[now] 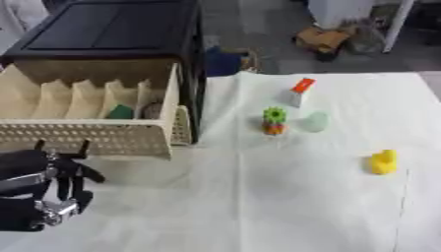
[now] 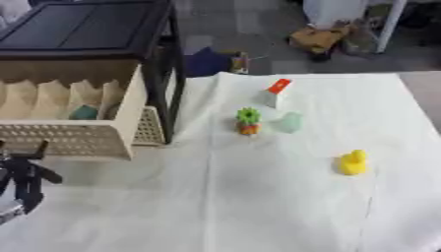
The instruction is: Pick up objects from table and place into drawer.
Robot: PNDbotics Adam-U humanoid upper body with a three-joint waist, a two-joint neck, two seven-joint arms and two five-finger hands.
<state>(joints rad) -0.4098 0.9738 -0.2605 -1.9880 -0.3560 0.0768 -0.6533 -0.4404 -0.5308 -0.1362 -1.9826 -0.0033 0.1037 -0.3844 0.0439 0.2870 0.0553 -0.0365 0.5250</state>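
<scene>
The beige drawer point(image 1: 95, 135) stands pulled out of a black cabinet point(image 1: 112, 29) at the left, with a teal object point(image 1: 120, 112) and a dark round object point(image 1: 151, 110) inside its slots. On the white cloth lie a small green-topped orange toy point(image 1: 274, 121), a pale green translucent object point(image 1: 315, 121), a white piece with an orange top point(image 1: 298, 92) and a yellow duck point(image 1: 383, 162). My left hand point(image 1: 43, 189) hovers at the lower left, below the drawer front, fingers relaxed and holding nothing. My right hand is out of sight.
The white cloth point(image 1: 284, 197) covers the table except at the far right. Beyond the far edge, on the floor, lie a blue bag point(image 1: 222, 61) and cardboard scraps point(image 1: 323, 39).
</scene>
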